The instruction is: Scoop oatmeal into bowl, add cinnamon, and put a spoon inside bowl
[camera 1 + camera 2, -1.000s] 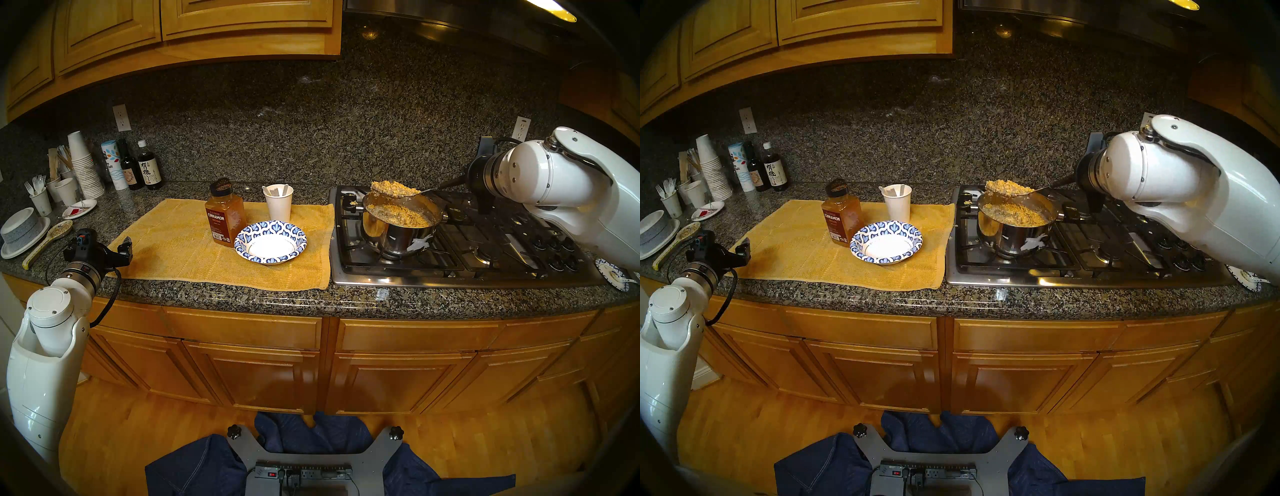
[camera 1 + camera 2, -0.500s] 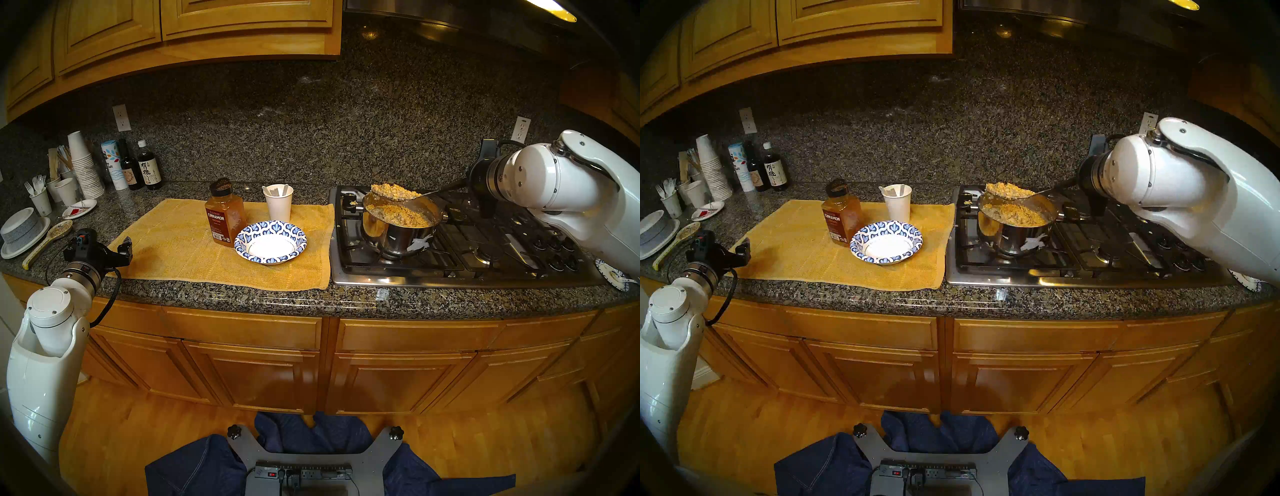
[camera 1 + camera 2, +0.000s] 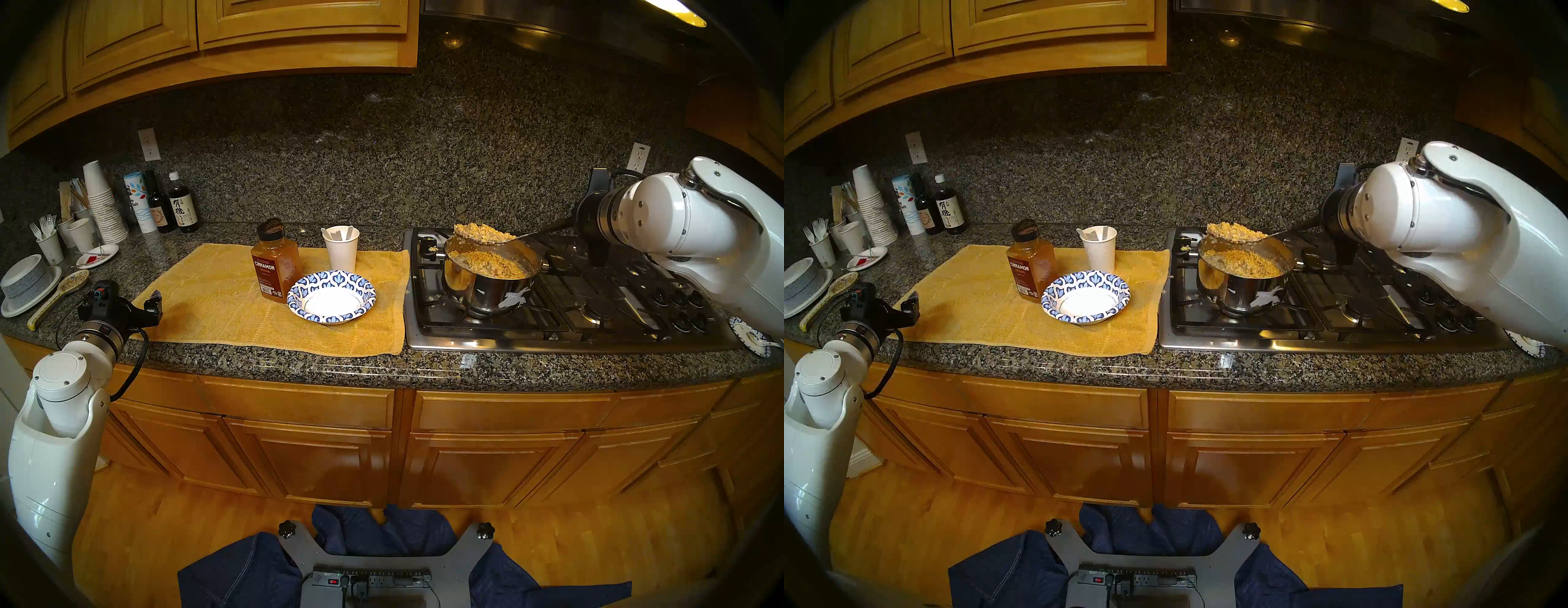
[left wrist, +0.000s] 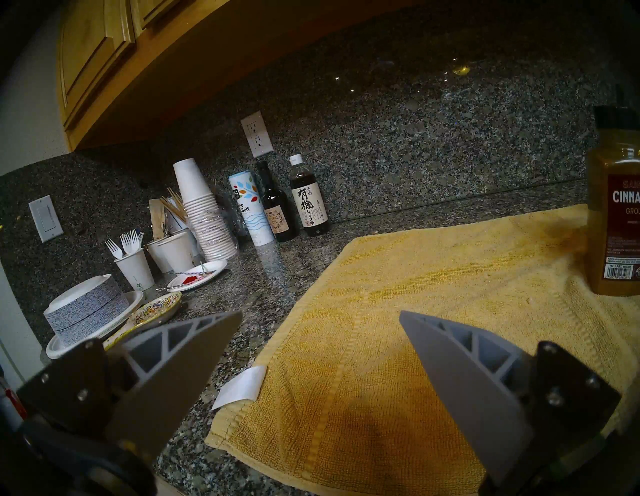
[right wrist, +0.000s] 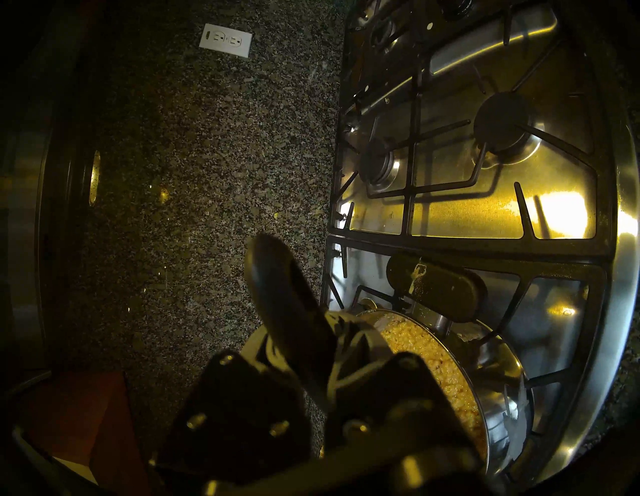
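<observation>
Cinnamon jar (image 4: 618, 207) cut off by the left-wrist view's right edge.

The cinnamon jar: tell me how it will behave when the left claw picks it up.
The cinnamon jar looks nearly full of powder, so probably hefty for its size. Tall, narrow, standing on the soft yellow towel, it may tip if nudged high. Its smooth plastic could slip; the flat sides should suit the open left claw.

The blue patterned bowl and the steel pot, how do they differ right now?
The bowl is shallow and empty; the pot is deep and holds oatmeal. The bowl sits on the yellow towel; the pot sits on the stove. Both are round, upright and uncovered.
</observation>
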